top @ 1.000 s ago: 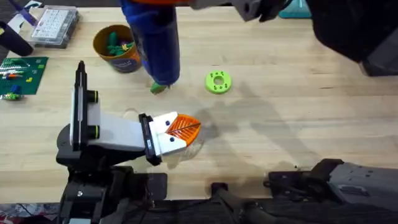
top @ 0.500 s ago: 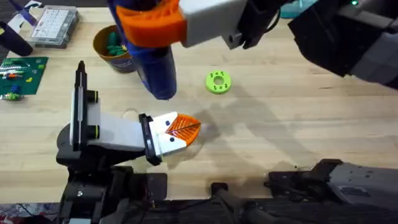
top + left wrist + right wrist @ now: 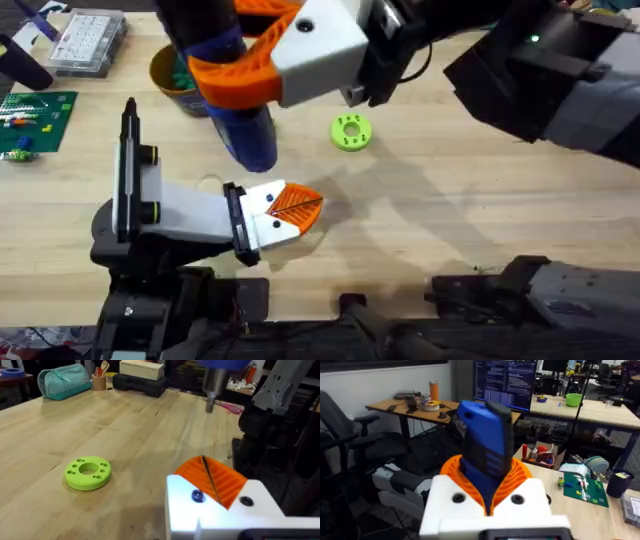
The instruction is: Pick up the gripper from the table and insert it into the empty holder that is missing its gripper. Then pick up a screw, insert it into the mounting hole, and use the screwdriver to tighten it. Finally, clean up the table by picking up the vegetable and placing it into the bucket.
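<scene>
My right gripper (image 3: 240,45) reaches in from the upper right, high under the overhead camera, and is shut on the blue screwdriver (image 3: 250,135). In the right wrist view the screwdriver (image 3: 487,445) stands between the orange pads (image 3: 520,477). Its metal tip (image 3: 211,392) hangs above the wood beyond my left gripper. The left gripper (image 3: 300,205) rests low near the table's middle, shut, with nothing visible between its pads (image 3: 222,480). The orange-yellow bucket (image 3: 163,72) stands at the back left, partly covered by the right gripper. The vegetable is hidden. The once loose gripper finger is in its holder on the left arm, with the screw in its mounting hole.
A lime-green disc with holes (image 3: 351,131) lies right of the screwdriver; it also shows in the left wrist view (image 3: 88,472). A clear parts box (image 3: 88,40) and a green board (image 3: 35,115) sit at the far left. Bare wood spreads to the right.
The right gripper has swung in closer under the camera with the screwdriver, whose lower end has shifted toward the front and now covers the green vegetable. The left arm has stayed still.
</scene>
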Available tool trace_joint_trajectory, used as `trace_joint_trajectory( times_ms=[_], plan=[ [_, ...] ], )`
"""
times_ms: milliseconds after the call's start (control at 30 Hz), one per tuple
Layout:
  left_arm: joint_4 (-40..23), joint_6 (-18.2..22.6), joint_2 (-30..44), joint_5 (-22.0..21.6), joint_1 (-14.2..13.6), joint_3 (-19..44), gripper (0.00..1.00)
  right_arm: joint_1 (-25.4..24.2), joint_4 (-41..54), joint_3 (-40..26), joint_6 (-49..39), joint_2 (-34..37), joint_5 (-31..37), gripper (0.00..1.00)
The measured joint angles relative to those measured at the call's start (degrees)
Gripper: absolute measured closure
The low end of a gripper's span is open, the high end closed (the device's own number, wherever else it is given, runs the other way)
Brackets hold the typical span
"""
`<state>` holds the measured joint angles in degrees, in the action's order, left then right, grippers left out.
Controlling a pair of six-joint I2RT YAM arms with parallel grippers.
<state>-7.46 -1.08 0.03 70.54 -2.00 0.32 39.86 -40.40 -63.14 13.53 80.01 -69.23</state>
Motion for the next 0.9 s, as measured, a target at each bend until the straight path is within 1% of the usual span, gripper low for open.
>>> trace_joint_trajectory(
  times_ms=[300, 567, 733, 800, 900],
  plan=[
    [0.0, 0.0, 0.0, 0.0, 0.0, 0.0, 0.996, 0.1, -0.3, 1.8, -0.6, 0.0, 0.7, 0.975],
    [0.0, 0.0, 0.0, 0.0, 0.0, 0.0, 0.996, 1.6, -0.3, 3.7, -0.7, 0.0, 3.9, 0.975],
    [0.0, 0.0, 0.0, 0.0, 0.0, 0.0, 0.996, 1.7, -0.6, 4.6, -0.7, 0.0, 5.4, 0.975],
    [0.0, 0.0, 0.0, 0.0, 0.0, 0.0, 0.996, 1.7, -1.5, 5.4, -0.6, 0.0, 6.4, 0.975],
    [0.0, 0.0, 0.0, 0.0, 0.0, 0.0, 0.996, 1.7, -5.8, 7.4, 0.1, 0.0, 7.2, 0.975]
  ],
)
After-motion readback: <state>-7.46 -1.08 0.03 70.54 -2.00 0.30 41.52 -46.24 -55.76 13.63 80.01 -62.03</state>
